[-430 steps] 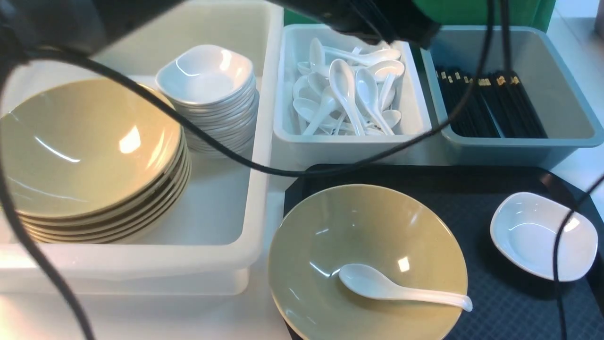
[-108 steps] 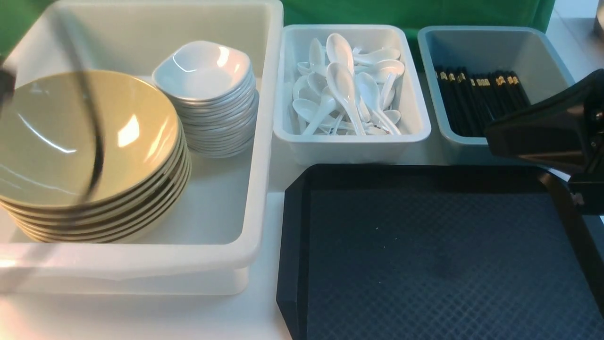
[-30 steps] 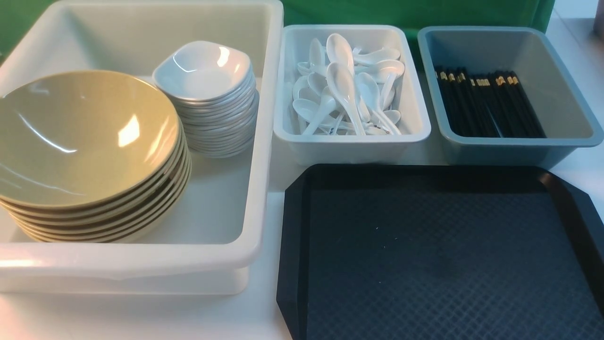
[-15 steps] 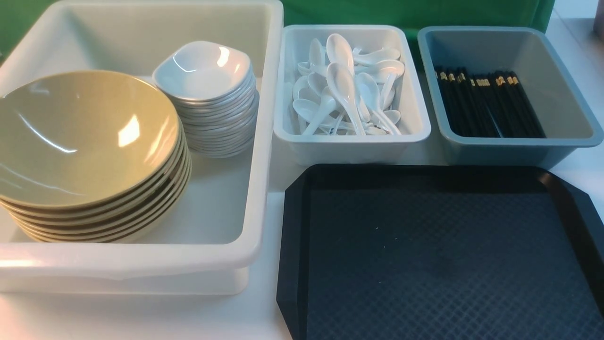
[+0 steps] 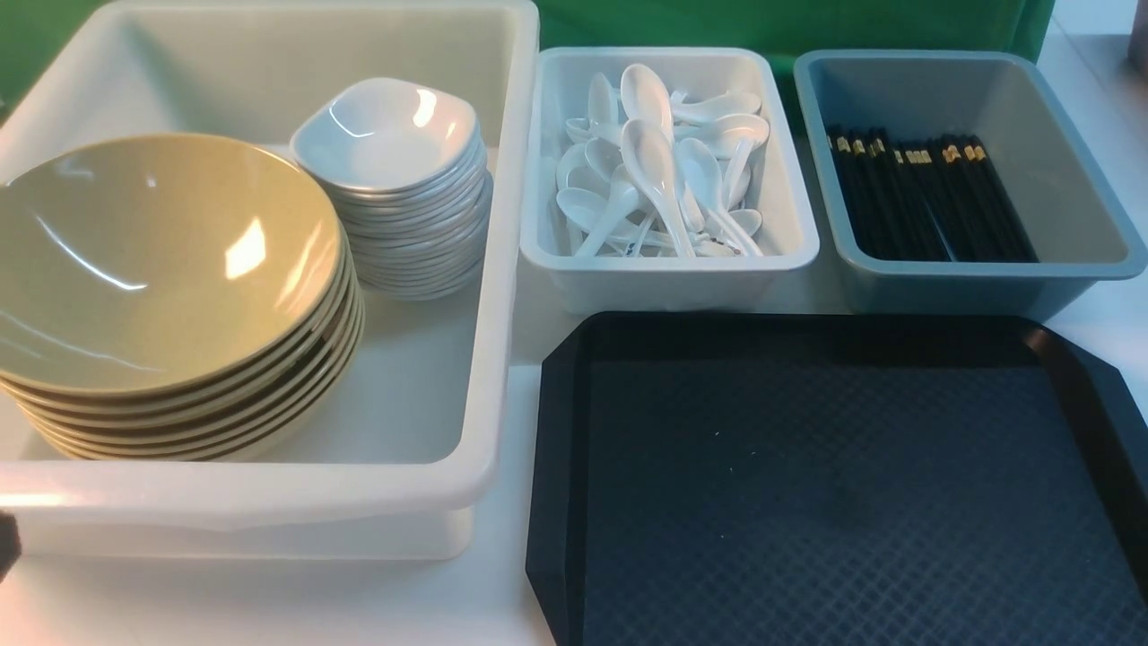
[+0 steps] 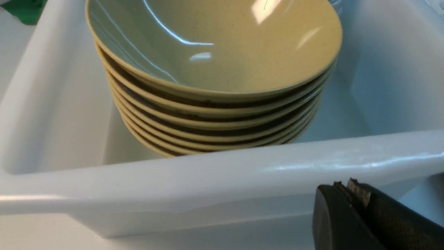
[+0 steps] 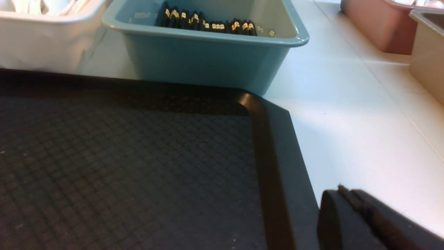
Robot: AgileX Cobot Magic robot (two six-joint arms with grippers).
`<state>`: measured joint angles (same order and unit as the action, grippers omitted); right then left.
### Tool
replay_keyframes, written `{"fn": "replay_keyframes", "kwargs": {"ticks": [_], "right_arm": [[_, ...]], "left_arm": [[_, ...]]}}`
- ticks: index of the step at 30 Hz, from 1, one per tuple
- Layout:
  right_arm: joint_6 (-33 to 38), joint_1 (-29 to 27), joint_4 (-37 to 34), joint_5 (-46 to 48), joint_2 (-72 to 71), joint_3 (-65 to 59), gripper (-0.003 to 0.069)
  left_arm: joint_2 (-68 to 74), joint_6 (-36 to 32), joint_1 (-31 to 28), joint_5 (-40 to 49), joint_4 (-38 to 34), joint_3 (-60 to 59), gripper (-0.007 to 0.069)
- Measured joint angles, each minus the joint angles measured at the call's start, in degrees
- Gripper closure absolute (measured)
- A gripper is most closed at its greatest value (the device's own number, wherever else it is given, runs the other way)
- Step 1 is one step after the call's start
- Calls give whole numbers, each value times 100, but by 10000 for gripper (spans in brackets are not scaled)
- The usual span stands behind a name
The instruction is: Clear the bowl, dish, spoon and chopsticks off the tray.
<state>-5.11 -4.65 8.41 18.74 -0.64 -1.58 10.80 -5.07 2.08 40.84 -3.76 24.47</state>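
The black tray (image 5: 556, 431) (image 7: 270, 156) lies at the front right with nothing on its diamond-textured floor. An olive-yellow bowl (image 5: 161, 260) (image 6: 215, 45) tops a stack in the large white bin. Beside it a white dish (image 5: 386, 135) tops its own stack. Spoons (image 5: 659, 170) fill the small white bin, and chopsticks (image 5: 924, 197) (image 7: 208, 22) lie in the grey-blue bin. My left gripper (image 6: 343, 185) is shut and empty, low outside the large bin's near wall. My right gripper (image 7: 341, 190) is shut and empty beside the tray's right rim.
The large white bin (image 5: 502, 269) stands on the left. The small white bin (image 5: 668, 274) and the grey-blue bin (image 5: 987, 287) stand behind the tray. A pink bin (image 7: 378, 27) and a beige bin (image 7: 426, 52) stand farther right. A dark piece of my left arm (image 5: 7, 543) shows at the edge.
A dark piece of my left arm has come into the front view at its lower left edge. The bowl, the spoon and the dish that lay on the tray are off it; the bins and the tray have not moved.
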Motion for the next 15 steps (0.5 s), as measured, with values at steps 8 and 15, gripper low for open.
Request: {"fn": "replay_keyframes", "kwargs": {"ticks": [8, 15], "right_arm": [[0, 0, 0, 0, 0, 0, 621], [0, 0, 0, 0, 0, 0, 617]], "left_arm": [[-1085, 125, -708, -3369, -278, -2260, 636], [-1139, 156, -523, -2618, -237, -2591, 636]]}}
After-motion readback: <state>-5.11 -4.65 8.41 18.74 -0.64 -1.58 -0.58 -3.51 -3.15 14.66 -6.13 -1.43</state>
